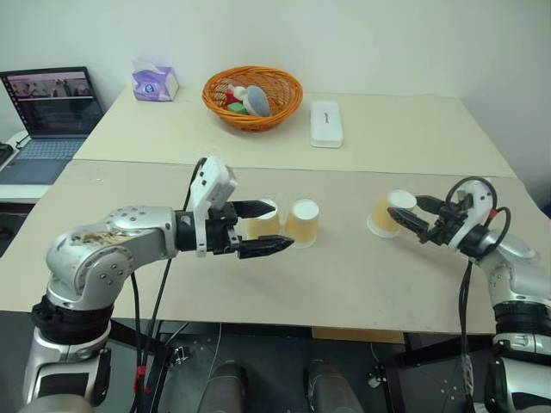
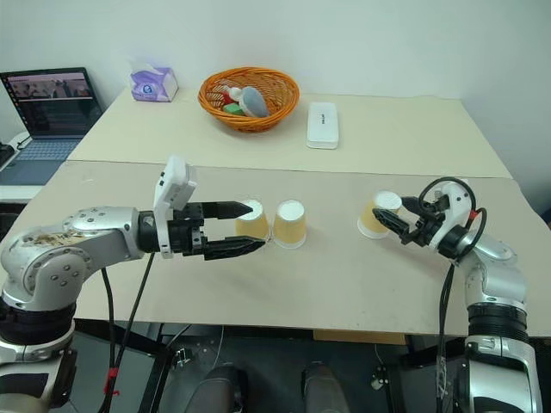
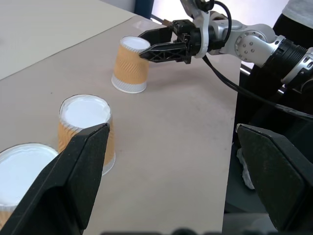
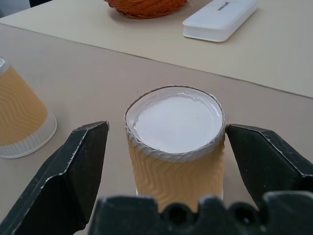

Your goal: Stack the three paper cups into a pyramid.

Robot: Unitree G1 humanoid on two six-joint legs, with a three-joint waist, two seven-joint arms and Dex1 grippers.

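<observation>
The left gripper (image 1: 258, 229) reaches level to the right, fingers spread; the right gripper (image 1: 413, 215) seems equally wide, pointing left.

The near tabletop (image 1: 344, 284) holds three upside-down paper cups (image 1: 303, 223). The far tabletop (image 1: 405, 129) carries a basket (image 1: 252, 96), a white box (image 1: 326, 124) and tissues (image 1: 155, 83).
</observation>
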